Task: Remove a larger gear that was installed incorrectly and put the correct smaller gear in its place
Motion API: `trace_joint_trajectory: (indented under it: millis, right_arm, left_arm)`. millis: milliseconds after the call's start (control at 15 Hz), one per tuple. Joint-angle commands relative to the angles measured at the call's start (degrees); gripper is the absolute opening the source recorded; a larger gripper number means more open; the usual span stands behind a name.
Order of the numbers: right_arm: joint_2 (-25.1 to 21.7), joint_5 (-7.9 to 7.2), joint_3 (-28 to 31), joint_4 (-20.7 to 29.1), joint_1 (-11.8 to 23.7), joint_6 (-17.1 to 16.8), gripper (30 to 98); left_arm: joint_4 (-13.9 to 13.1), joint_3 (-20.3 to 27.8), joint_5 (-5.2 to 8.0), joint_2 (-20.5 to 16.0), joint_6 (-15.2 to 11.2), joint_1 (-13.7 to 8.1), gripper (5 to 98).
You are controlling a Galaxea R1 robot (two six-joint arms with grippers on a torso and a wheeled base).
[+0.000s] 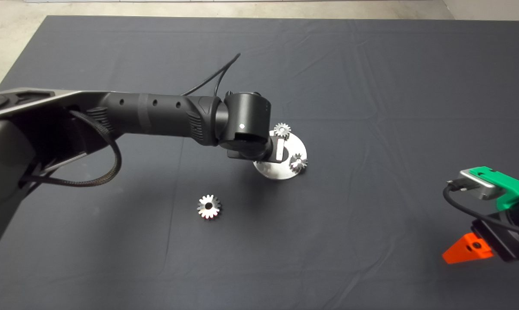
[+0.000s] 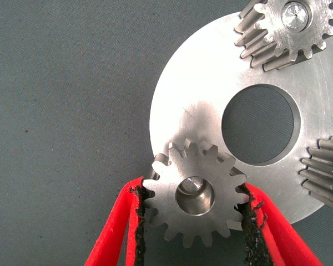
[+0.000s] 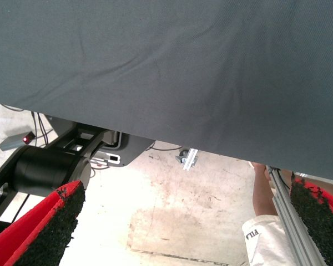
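My left gripper point(image 2: 194, 187) is shut on the smaller gear point(image 2: 195, 219), its black pads pressing the teeth on both sides. This gear sits at the rim of the round silver plate point(image 2: 211, 100), and a pin end shows inside its bore. Two other small gears point(image 2: 286, 27) point(image 2: 324, 177) stand on the same plate. In the head view the left arm's wrist covers that side of the plate point(image 1: 276, 170). The larger gear point(image 1: 209, 206) lies flat on the mat, apart from the plate and nearer the front. My right gripper point(image 3: 186, 194) waits open at the mat's lower right edge.
The plate has a large round hole point(image 2: 261, 124) in its middle. A black cable point(image 1: 212, 77) loops above the left arm. Beyond the mat's edge the right wrist view shows the floor, a black stand point(image 3: 44, 169) and a person's leg point(image 3: 261, 194).
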Motion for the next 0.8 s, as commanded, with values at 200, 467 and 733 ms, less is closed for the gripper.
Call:
trace_joint_trajectory:
  millis: [200, 467, 733]
  right_arm:
    - [-0.22, -5.85, 0.40, 2.32, 1.09, -0.13, 97.8]
    - [-0.22, -5.87, 0.40, 2.32, 1.09, -0.13, 97.8]
    - [-0.30, -5.89, 0.40, 2.32, 1.09, -0.13, 97.8]
  left_arm:
    - [1.39, 0.70, 3.95, -0.07, 0.12, 0.02, 34.7]
    - [1.39, 0.70, 3.95, -0.07, 0.12, 0.06, 34.4]
    - [1.30, -0.34, 4.04, -0.07, 0.12, 0.24, 34.5]
